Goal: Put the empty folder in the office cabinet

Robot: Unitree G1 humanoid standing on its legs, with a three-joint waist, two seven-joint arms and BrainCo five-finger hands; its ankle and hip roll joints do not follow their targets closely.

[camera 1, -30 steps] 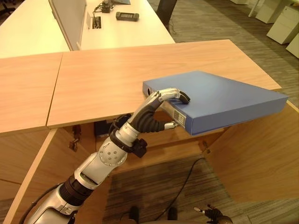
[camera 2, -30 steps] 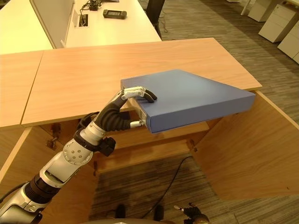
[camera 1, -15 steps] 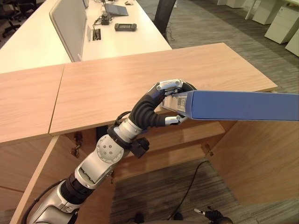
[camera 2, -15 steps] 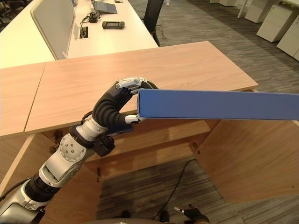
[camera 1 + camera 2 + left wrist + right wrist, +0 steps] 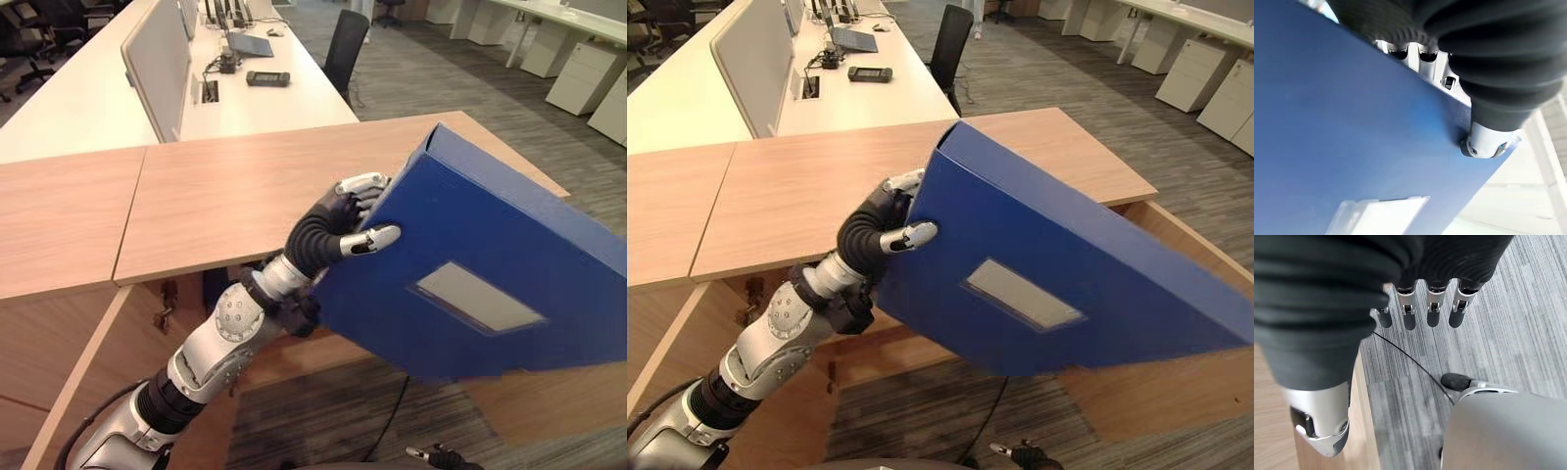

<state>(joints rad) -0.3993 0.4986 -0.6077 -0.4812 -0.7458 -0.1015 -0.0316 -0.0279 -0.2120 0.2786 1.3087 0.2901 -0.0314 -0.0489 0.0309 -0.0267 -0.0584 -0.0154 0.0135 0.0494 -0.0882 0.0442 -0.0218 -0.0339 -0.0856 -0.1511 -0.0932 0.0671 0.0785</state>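
The robot's left hand (image 5: 345,217) grips a blue folder (image 5: 470,284) by its spine corner, thumb across the cover and fingers curled behind, holding it tilted in the air in front of the wooden office cabinet (image 5: 245,186), whose doors stand open. A pale label pocket (image 5: 477,297) shows on the folder's cover. The right hand (image 5: 1415,308) hangs empty above grey carpet (image 5: 1528,333), fingers relaxed and straight.

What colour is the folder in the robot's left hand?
Solid blue folder with a pale rectangular label pocket; the right eye view shows it best.
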